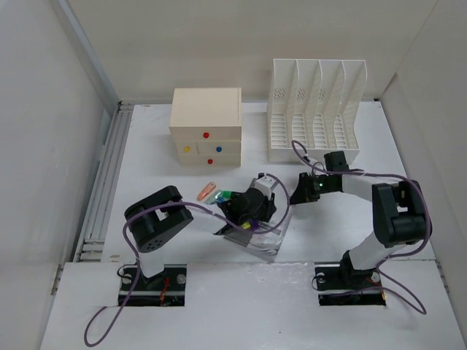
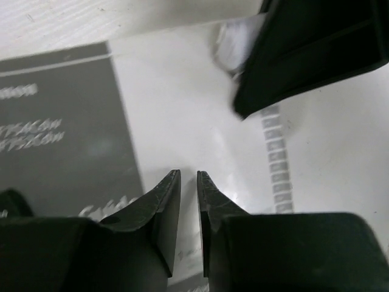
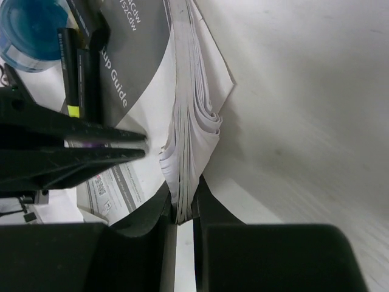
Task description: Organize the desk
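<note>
The white desk [image 1: 357,182] carries a stack of booklets and papers [image 1: 264,237] near the middle front. The top booklet has a grey and white cover [image 2: 176,103]. My right gripper [image 1: 298,195] is shut on the right edge of the stack [image 3: 194,103], which sits clamped between its fingers [image 3: 182,204]. My left gripper [image 1: 248,215] is low over the cover, its jaws [image 2: 189,175] a narrow gap apart with nothing between them. The right gripper's fingers [image 2: 310,55] show at the top right of the left wrist view.
A cream drawer box [image 1: 206,125] and a white file rack [image 1: 315,109] stand at the back. Orange [image 1: 207,191] and green [image 1: 225,195] markers lie left of the stack. A blue tape roll [image 3: 27,30] lies just left of the booklet, and black pens [image 3: 82,73] lie at its edge. A grey rail [image 1: 102,182] runs along the left edge.
</note>
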You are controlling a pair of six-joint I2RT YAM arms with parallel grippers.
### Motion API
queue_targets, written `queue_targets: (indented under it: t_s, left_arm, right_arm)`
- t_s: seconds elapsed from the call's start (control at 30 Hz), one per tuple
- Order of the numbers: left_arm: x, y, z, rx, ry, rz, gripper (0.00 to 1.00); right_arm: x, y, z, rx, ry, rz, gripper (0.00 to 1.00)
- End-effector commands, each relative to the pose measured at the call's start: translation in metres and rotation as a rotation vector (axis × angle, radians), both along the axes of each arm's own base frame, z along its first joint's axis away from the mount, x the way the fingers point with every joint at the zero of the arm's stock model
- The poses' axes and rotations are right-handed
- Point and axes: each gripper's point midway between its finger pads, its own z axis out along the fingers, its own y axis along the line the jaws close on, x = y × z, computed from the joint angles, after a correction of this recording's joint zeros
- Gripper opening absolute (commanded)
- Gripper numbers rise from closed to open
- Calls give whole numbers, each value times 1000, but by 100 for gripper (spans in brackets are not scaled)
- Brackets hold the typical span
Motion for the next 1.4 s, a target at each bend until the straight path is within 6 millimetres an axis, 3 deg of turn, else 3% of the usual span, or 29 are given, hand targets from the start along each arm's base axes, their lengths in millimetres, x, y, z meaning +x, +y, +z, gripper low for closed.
queue_targets:
  t_s: [0.0,0.07,0.17,0.23,0.33,0.77,0.93,1.0,1.07,1.2,1.23,1.3,1.33,1.37]
  left_arm:
    - [8,-7,31,-22,-54,-19,16]
    - [14,-8,46,-30,-73,-16,21]
    - [20,-1,52,-28,-77,-7,30]
    - [21,-1,58,-40,-84,-6,44]
    - [23,3,64,-50,-91,3,45]
    - [25,10,57,-13,-69,14,46]
    - [33,14,62,-13,-80,30,58]
    - [37,16,73,-25,-88,40,66]
    - [41,22,80,-14,-103,43,67]
    - [50,31,123,-53,-162,66,74]
    - [55,34,147,-85,-197,76,74]
    - [50,34,167,-106,-211,53,76]
    - [52,37,192,-144,-244,50,78]
    - [49,36,203,-163,-252,39,78]
  right_arm:
    - [23,-24,26,-38,-131,-26,0]
    - [30,-30,39,-38,-171,-52,0]
    - [34,-33,67,-33,-262,-49,0]
    - [32,-32,86,-25,-319,-37,0]
    - [35,-34,115,-37,-435,-30,0]
    - [44,-52,190,-148,-703,-98,0]
    - [52,-57,214,-175,-768,-128,0]
    - [55,-59,220,-184,-785,-138,0]
    - [58,-60,233,-189,-816,-148,0]
    - [61,-59,267,-179,-910,-145,0]
    - [59,-59,276,-177,-934,-147,0]
    - [57,-59,294,-174,-974,-152,0]
    - [54,-59,302,-172,-997,-154,0]
    - [54,-59,312,-165,-1012,-161,0]
